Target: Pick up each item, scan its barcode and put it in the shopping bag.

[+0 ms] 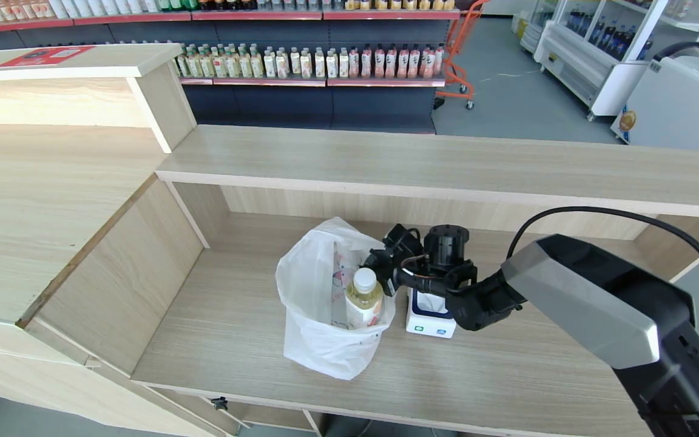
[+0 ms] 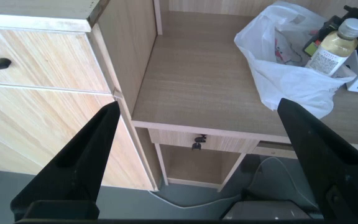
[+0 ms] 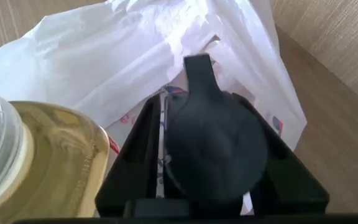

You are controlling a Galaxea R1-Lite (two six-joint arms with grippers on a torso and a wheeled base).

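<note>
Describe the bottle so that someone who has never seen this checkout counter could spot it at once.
On the lower level of the wooden counter sits a white plastic bag. The bottle pokes up from its mouth: pale yellow drink, white cap, unlike the white box beside the bag.

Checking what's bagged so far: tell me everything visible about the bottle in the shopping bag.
The bottle is clear plastic holding a pale yellow drink, with a white screw cap and a white label. It stands upright inside the white shopping bag, on the side nearest the right gripper, cap and shoulders showing in the open mouth. Whether the gripper touches it cannot be told.
</note>
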